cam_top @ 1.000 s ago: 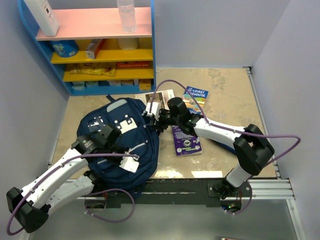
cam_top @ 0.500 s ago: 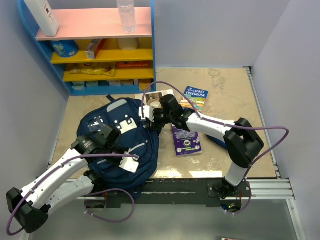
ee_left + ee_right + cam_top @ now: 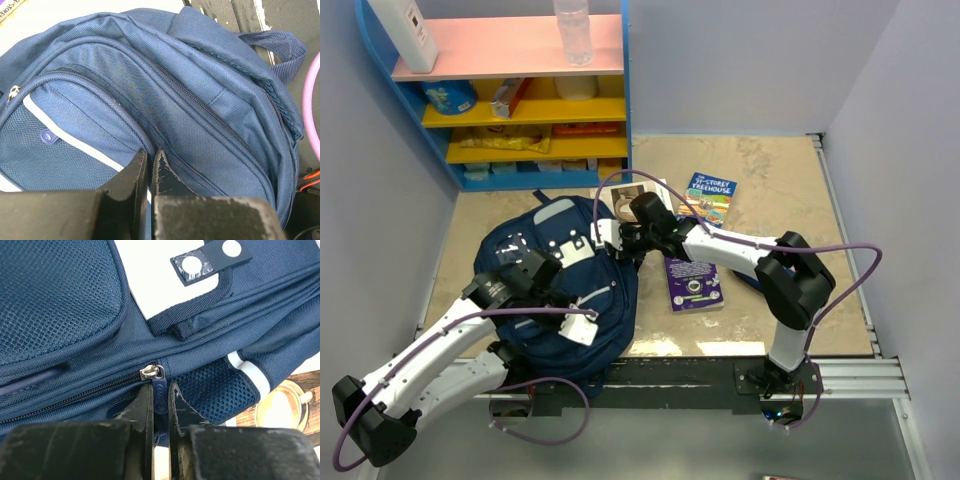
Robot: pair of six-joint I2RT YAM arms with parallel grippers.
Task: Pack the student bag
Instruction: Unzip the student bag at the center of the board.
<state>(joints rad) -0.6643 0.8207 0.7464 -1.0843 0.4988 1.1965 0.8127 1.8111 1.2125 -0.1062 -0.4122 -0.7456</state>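
Student bag [image 3: 615, 290] lies flat on the desk [image 3: 770, 170], just in front of the blue shelf [image 3: 520, 100]. Soft, floppy fabric, likely light; best taken by the zipper pull [image 3: 160, 392]. Right fingers [image 3: 147, 402] clamped on that pull. Left fingers [image 3: 141, 172] together, pressed on the bag, maybe pinching cloth.

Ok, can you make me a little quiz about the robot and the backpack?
1. True or false: the right gripper pinches the blue zip pull on the student bag.
2. The purple book lies: A on the table beside the bag, B inside the bag, C under the bag.
3. Fill in: the shelf unit's top board is ____.
Key: 1 true; 2 A; 3 pink.
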